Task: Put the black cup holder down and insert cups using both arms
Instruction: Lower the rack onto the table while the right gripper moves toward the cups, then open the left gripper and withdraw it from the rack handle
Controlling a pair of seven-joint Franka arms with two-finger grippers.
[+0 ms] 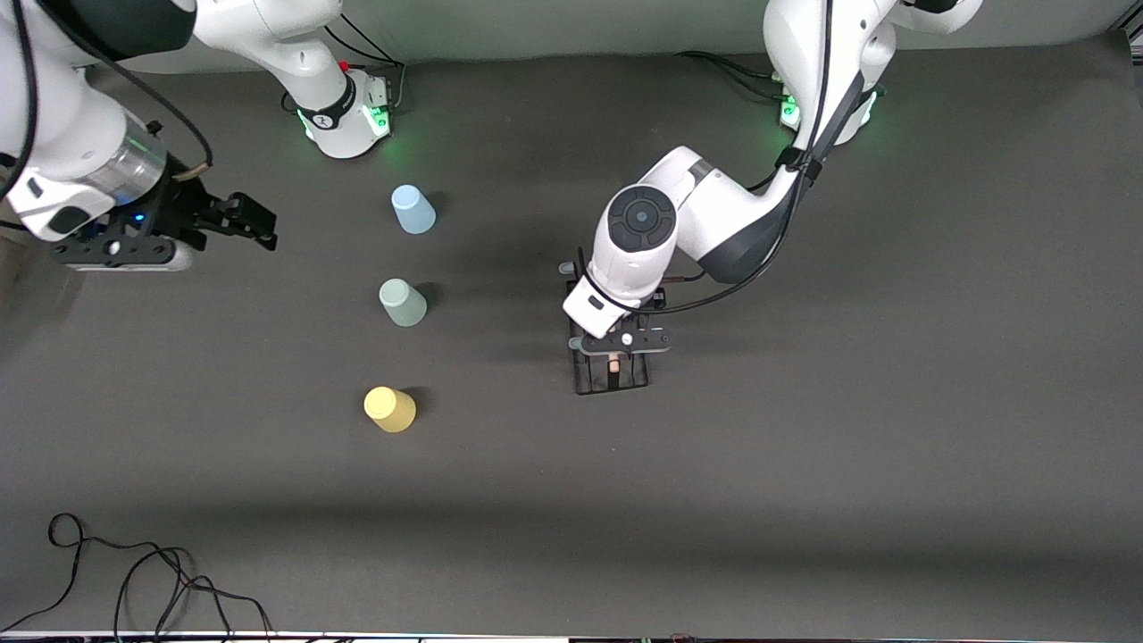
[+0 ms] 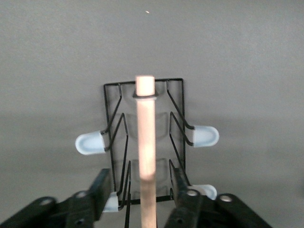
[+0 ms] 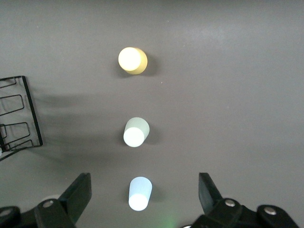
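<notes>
The black cup holder (image 1: pixel 636 379) stands on the dark table under the left arm's hand, its wooden handle (image 2: pixel 145 128) on top and pale blue prong tips (image 2: pixel 89 143) sticking out at the sides. My left gripper (image 1: pixel 614 361) is straight over it and open. Its fingers (image 2: pixel 101 183) straddle the handle with a gap on each side. The blue cup (image 1: pixel 412 209), green cup (image 1: pixel 403 302) and yellow cup (image 1: pixel 390 409) stand in a row toward the right arm's end. My right gripper (image 1: pixel 255 222) hangs open and empty in the air, and its wrist view shows the blue cup (image 3: pixel 140 193) between its fingers, far below.
A loose black cable (image 1: pixel 134 572) lies by the table edge nearest the front camera, at the right arm's end. The two green-lit arm bases (image 1: pixel 353 116) stand at the edge farthest from that camera. Bare table separates the cups from the holder.
</notes>
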